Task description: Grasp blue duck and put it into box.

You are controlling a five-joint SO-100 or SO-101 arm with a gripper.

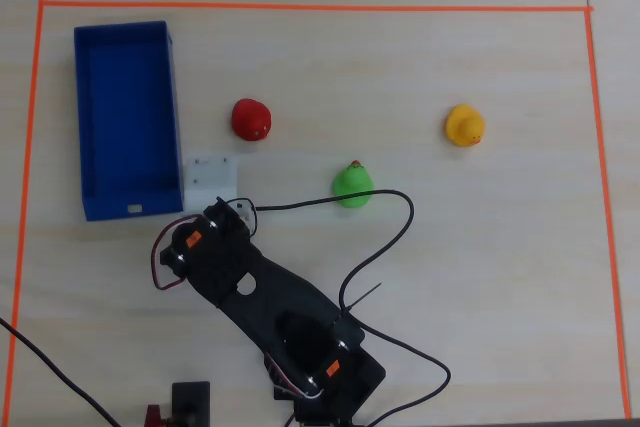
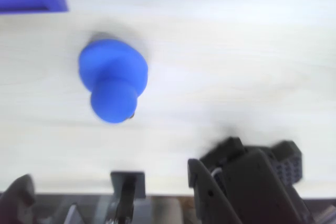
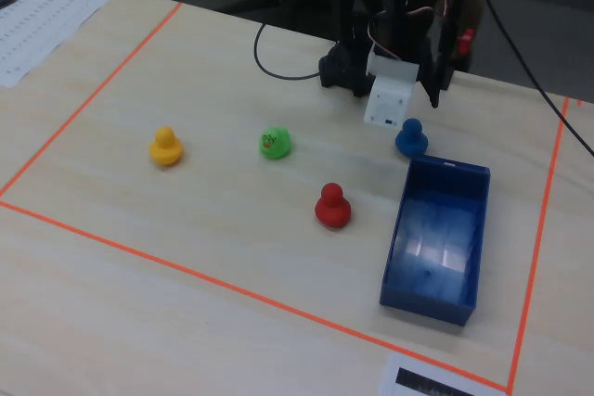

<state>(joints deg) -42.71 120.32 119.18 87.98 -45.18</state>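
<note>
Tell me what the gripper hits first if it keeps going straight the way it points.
Probably the small rounded bright-blue toy duck, which sits just ahead of the gripper in the wrist view; depth is unclear.

Overhead straight down, wrist close above table [image 2: 236,51], fixed oblique opposite arm.

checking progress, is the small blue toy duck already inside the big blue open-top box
No, the small blue toy duck stands on the table just outside the big blue open-top box, whose inside is empty.

The arm [image 1: 270,307] is folded low and reaches forward from its base. Its gripper [image 3: 418,104] points down at the table, jaws apart with nothing between them.
</note>
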